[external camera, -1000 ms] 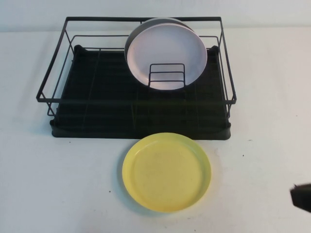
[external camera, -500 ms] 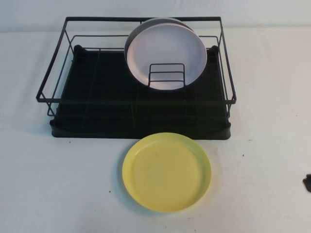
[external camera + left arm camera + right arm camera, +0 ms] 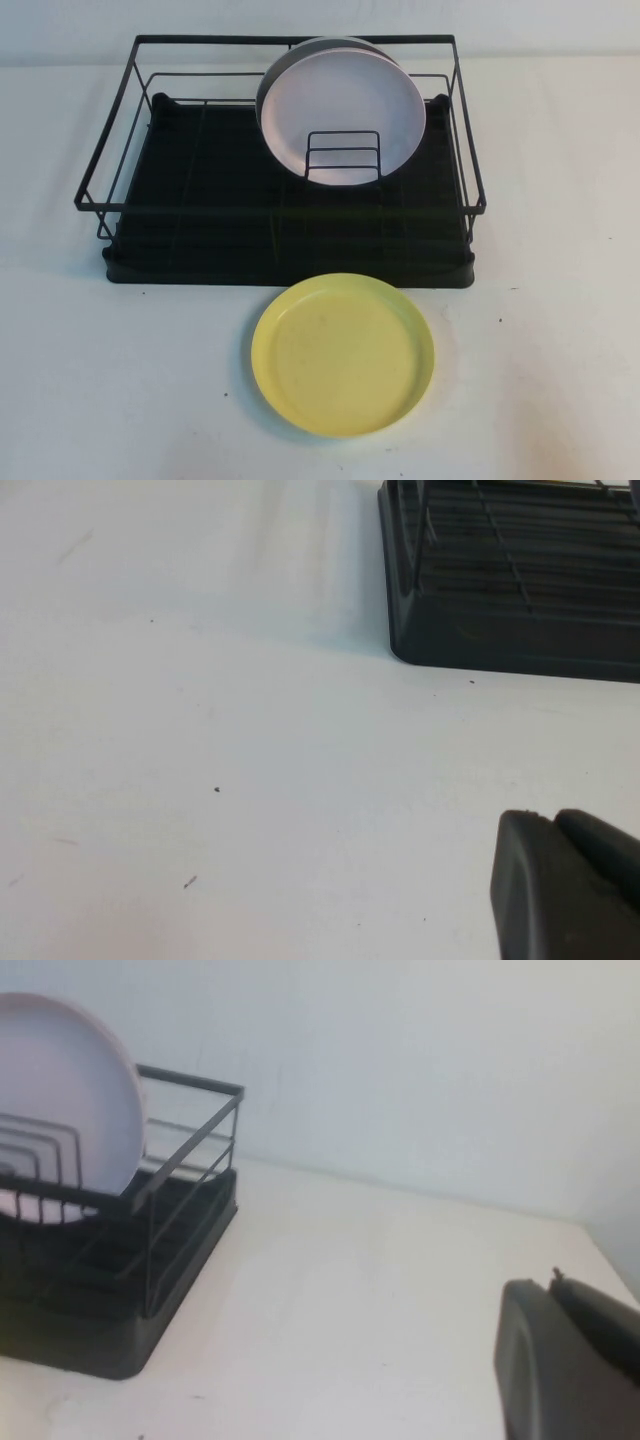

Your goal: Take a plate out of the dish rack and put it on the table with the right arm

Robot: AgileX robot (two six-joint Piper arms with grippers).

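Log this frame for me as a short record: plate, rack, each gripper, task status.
plate: yellow plate lies flat on the table, just in front of the dish rack, up against it
dish rack: holds a pale pink plate upright in its wire holder, a dark grey plate behind it
left gripper: out of the high view; low over bare table near a rack corner
right gripper: out of the high view; over the table beside the rack, holding nothing visible
task status: plate out of the rack and on the table

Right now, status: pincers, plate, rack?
Left pincer low over table. Right pincer beside rack, holding nothing. Yellow plate flat on table. No obstruction.
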